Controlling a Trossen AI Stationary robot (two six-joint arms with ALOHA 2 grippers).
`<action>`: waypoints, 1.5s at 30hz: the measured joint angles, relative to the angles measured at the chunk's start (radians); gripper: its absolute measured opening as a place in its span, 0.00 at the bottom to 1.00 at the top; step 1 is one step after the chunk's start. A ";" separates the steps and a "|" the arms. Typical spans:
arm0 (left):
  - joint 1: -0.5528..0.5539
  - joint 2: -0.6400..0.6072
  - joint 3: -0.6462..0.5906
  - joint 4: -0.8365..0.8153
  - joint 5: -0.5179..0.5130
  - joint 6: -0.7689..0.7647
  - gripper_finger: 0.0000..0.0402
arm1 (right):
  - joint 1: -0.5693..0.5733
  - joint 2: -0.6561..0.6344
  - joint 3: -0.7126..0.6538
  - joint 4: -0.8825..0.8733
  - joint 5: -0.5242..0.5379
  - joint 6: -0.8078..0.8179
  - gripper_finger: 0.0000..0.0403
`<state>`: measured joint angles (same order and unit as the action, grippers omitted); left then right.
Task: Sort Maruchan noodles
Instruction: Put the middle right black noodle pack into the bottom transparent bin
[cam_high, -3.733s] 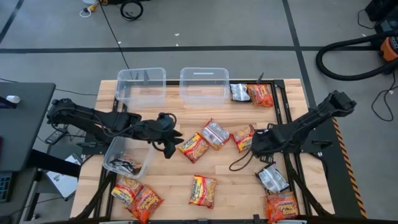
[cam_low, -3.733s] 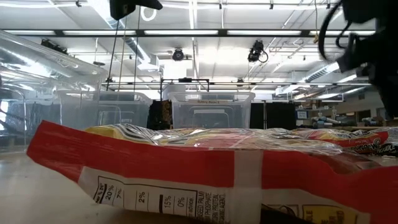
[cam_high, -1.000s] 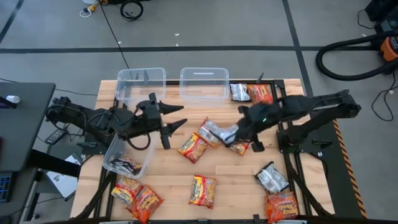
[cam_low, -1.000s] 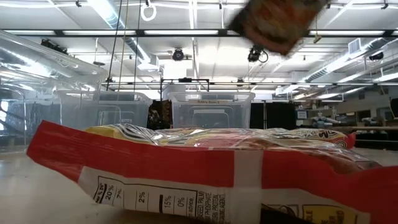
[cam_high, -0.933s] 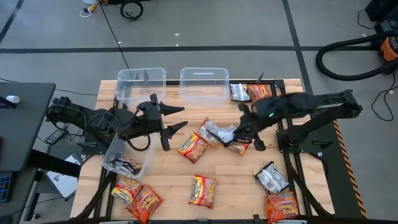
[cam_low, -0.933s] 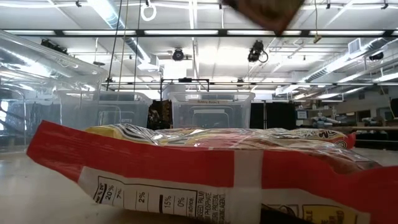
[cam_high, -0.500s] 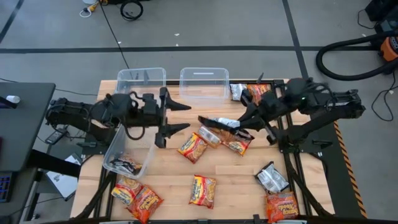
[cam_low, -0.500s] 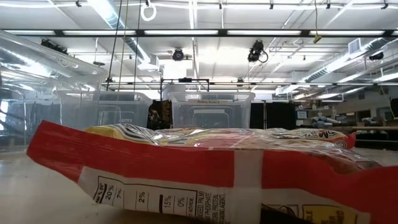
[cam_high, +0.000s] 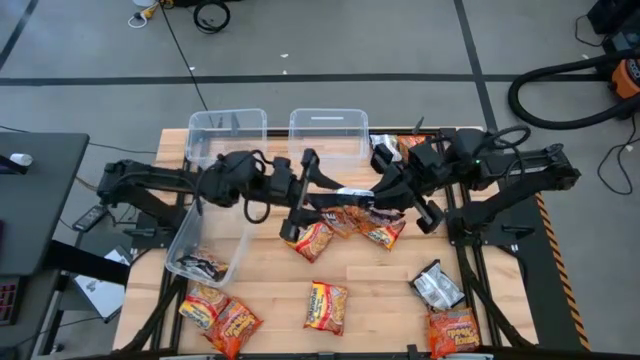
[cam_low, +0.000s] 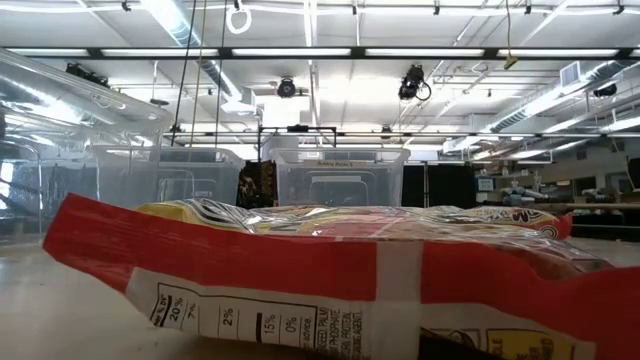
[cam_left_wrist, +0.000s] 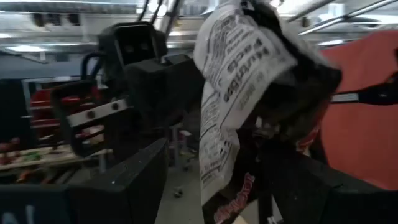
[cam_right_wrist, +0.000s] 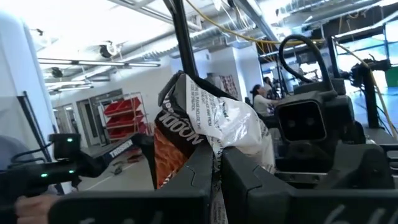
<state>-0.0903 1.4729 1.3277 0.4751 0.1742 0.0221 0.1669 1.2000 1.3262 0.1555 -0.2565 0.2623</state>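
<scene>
From above we see both tools meet over the tabletop (cam_high: 275, 300) middle: the right tool (cam_high: 378, 196) is clamped on a silver packet (cam_high: 352, 194) held in the air, and the left tool (cam_high: 300, 205) has its fingers apart around the packet's other end. Only the wrist views show the packet's printed back; the low view shows just a red packet (cam_low: 330, 290) lying close up. A second ago the left tool was back by the bins (cam_high: 327, 135).

Two dark arms (cam_high: 170, 185) — black cables, boxy fingers
</scene>
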 joint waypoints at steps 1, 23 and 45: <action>-0.003 0.002 0.000 0.007 0.022 -0.016 0.65 | 0.000 0.002 0.000 0.002 0.001 0.000 0.04; -0.033 0.002 0.000 0.079 -0.132 -0.069 0.65 | -0.052 -0.009 0.001 0.010 0.053 -0.056 0.05; 0.028 -0.095 0.073 -0.320 -0.324 -0.164 0.12 | -0.073 -0.082 0.000 -0.037 0.438 -0.210 0.38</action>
<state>-0.0620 1.3776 1.4009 0.1552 -0.1502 -0.1423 0.0940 1.1183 1.3261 0.1183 0.1815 0.0519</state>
